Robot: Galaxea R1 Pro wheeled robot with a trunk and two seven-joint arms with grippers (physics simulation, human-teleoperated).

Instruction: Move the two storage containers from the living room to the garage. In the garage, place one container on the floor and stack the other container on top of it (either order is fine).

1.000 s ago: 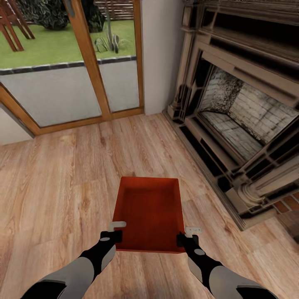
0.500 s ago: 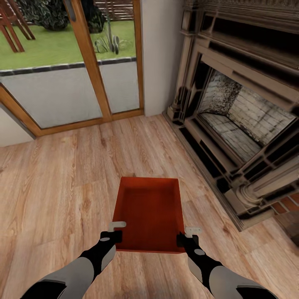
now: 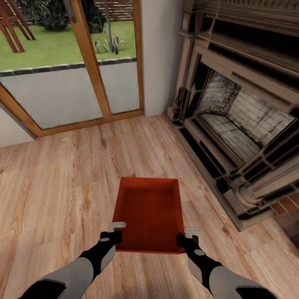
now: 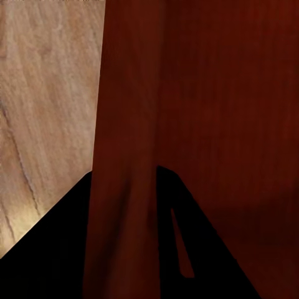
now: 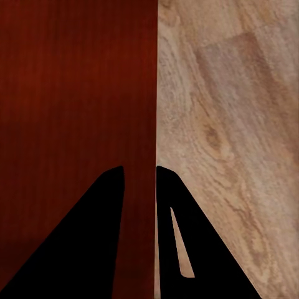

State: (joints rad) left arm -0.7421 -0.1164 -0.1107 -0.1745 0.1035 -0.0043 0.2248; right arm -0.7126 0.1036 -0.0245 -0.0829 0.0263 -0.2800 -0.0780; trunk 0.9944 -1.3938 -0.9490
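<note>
- Carrying one storage container (image 3: 149, 214) out in front of us, over the light wood plank floor (image 3: 62, 187) of the living room, so we reckon this is the haul toward the garage.
- Left gripper (image 3: 116, 231) is pinching the near-left corner of the rim, and in the left wrist view its dark fingers (image 4: 56, 249) sit either side of the orange-red wall (image 4: 128, 156), clamped on it.
- Right gripper (image 3: 187, 234) does the same at the near-right corner; the right wrist view has the thin wall (image 5: 138, 205) caught between its fingers (image 5: 87, 237).
- Gripping both near corners makes sense to us: it should stop the bin twisting or tipping on the way.
- Inside it's bare, just the flat red bottom and plain walls. Nothing to spill, so speed shouldn't hurt.
- Fireplace (image 3: 245, 124) sits off to our right, glass patio door (image 3: 70, 62) ahead-left. Both well apart from the bin.
</note>
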